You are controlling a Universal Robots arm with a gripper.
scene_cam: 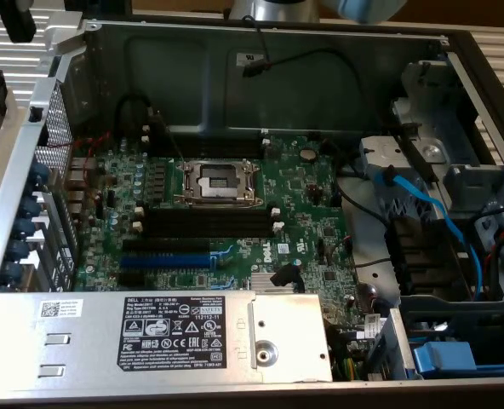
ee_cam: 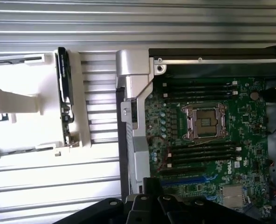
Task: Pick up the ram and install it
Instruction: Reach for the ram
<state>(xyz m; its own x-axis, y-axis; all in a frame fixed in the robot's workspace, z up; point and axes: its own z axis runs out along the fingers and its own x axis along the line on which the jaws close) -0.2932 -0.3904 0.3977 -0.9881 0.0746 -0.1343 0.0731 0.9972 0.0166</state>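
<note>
Your end effector [ee_cam: 149,186] is pressed together, holding nothing, over the case [ee_cam: 134,93] wall. The ram [ee_cam: 62,91] stands on edge in the white holder [ee_cam: 17,100] on the desk [ee_cam: 100,168], outside the case. For the pick, align with its long edge and pinch mid-length.
</note>
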